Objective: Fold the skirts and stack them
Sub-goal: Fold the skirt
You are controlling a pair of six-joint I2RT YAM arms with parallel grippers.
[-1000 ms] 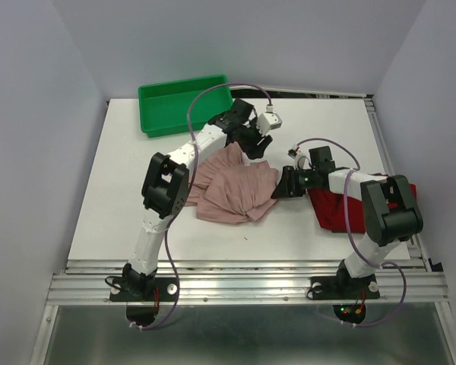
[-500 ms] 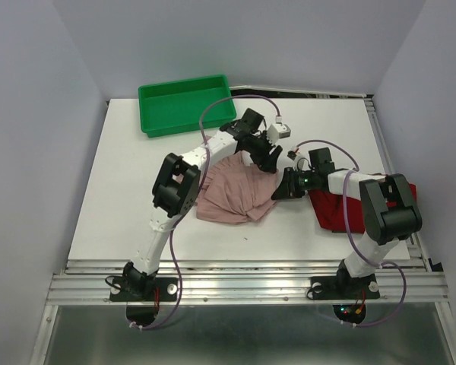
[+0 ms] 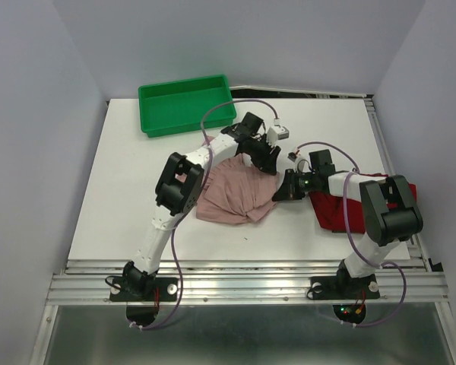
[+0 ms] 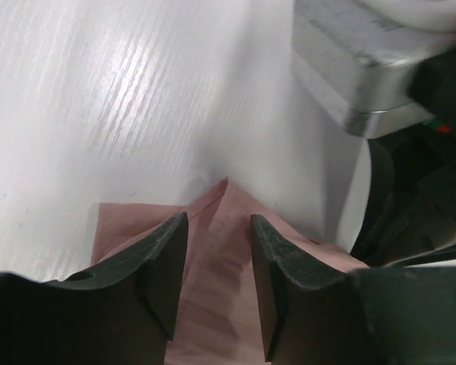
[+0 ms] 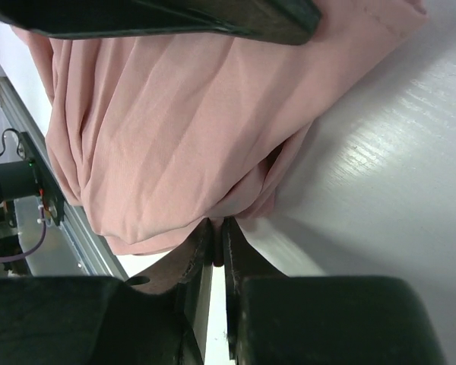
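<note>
The dusty pink skirt (image 3: 232, 194) lies bunched at the table's middle, folded over on itself. My left gripper (image 3: 269, 162) is at its far right corner. In the left wrist view this gripper (image 4: 216, 255) is open, and a pointed corner of the pink skirt (image 4: 121, 228) lies between and below its fingers. My right gripper (image 3: 279, 193) is at the skirt's right edge. In the right wrist view it (image 5: 216, 245) is shut on a fold of the pink skirt (image 5: 167, 129). The dark red skirt (image 3: 336, 213) lies crumpled at the right, partly under my right arm.
A green plastic tray (image 3: 184, 103) stands at the back left. The two grippers are close together, and my right arm's wrist block (image 4: 357, 61) shows just beyond my left fingers. The table's right rail (image 3: 380, 137) runs beside the red skirt.
My left gripper has swung from the skirt's far side toward the right and nearer. The right gripper has stayed in place.
</note>
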